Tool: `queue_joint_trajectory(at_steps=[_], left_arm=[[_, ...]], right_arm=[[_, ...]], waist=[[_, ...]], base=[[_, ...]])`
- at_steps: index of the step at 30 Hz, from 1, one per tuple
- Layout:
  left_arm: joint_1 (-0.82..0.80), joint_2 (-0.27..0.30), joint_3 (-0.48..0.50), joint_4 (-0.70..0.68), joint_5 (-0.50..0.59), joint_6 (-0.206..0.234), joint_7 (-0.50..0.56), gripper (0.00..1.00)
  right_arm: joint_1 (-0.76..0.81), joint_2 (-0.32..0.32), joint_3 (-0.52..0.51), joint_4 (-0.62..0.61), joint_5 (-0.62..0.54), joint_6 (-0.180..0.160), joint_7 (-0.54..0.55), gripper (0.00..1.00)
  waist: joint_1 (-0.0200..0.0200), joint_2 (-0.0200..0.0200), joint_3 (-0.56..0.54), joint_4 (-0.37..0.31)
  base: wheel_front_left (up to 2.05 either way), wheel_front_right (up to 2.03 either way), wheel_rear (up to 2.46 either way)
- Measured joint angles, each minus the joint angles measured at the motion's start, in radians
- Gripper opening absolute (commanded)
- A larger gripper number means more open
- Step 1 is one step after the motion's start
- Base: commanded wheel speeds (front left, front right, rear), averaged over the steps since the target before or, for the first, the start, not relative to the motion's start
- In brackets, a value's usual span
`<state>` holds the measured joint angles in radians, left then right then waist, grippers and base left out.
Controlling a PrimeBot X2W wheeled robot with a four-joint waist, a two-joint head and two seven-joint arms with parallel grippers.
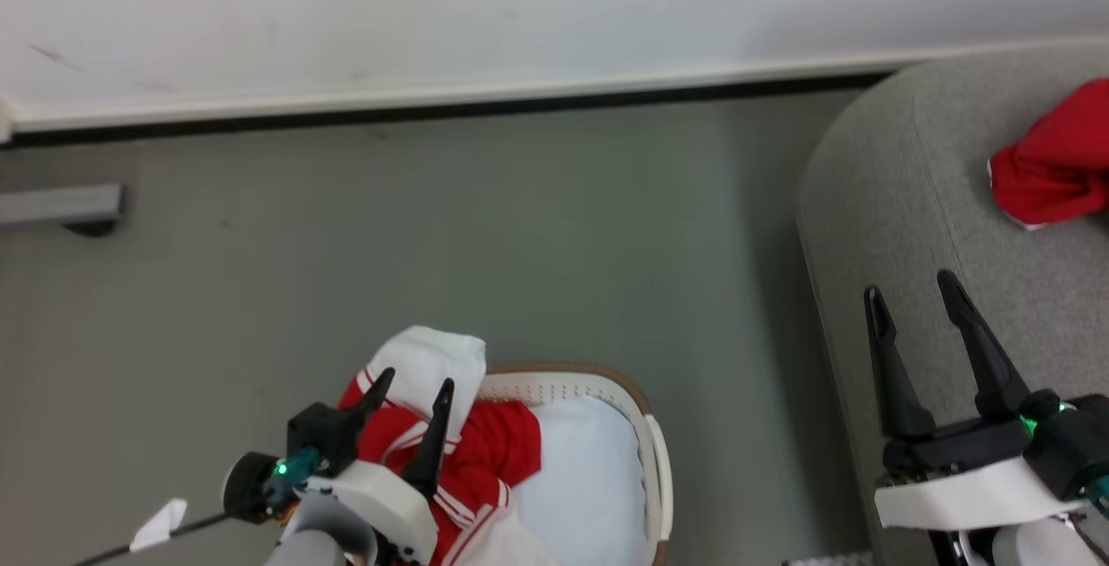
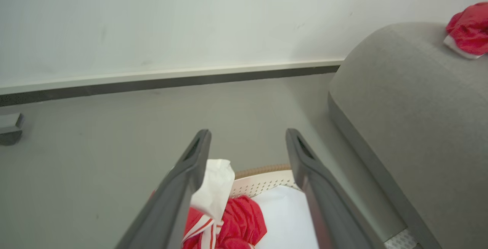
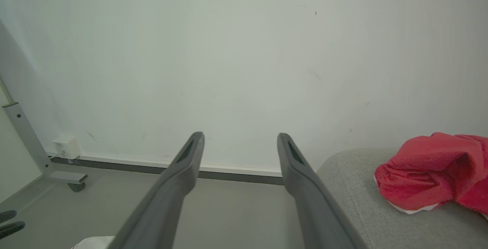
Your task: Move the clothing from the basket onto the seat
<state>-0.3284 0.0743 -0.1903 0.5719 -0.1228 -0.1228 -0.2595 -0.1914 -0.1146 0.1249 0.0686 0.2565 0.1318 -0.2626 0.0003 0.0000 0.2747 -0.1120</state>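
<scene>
A plain white wall (image 1: 520,3), lightly scuffed, meets the smooth grey-green floor (image 1: 520,245) along a pale skirting strip (image 1: 433,91) with a dark line beneath. At the left a grey metal foot (image 1: 61,204) rests on the floor, with a small white box (image 3: 66,146) low on the wall nearby.

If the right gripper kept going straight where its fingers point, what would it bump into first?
Probably the wall. The right gripper aims straight at it. The seat sits just to the right of that line, but depth is hard to judge.
</scene>
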Motion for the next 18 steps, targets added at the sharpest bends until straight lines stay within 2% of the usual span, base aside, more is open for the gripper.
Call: queue_joint_trajectory(at_steps=[7,11,18], left_arm=[[-0.152,0.054,-0.096,0.219,0.040,-0.004,0.021,1.00],[-0.218,0.088,-0.199,0.332,0.073,-0.006,0.040,1.00],[-0.307,0.151,-0.347,0.505,0.101,-0.006,0.065,1.00]], right_arm=[[-0.089,0.019,-0.010,-0.017,0.005,0.000,0.000,1.00],[-0.159,0.035,-0.048,-0.044,0.011,0.000,-0.001,1.00],[-0.196,0.051,-0.063,-0.061,0.011,0.000,-0.002,1.00]], waist=[[0.0001,0.0000,0.127,-0.065],[0.0001,0.0000,0.189,-0.114],[0.0000,0.0000,0.289,-0.181]], base=[[0.00,0.00,0.00],[0.00,0.00,0.00],[0.00,0.00,0.00]])
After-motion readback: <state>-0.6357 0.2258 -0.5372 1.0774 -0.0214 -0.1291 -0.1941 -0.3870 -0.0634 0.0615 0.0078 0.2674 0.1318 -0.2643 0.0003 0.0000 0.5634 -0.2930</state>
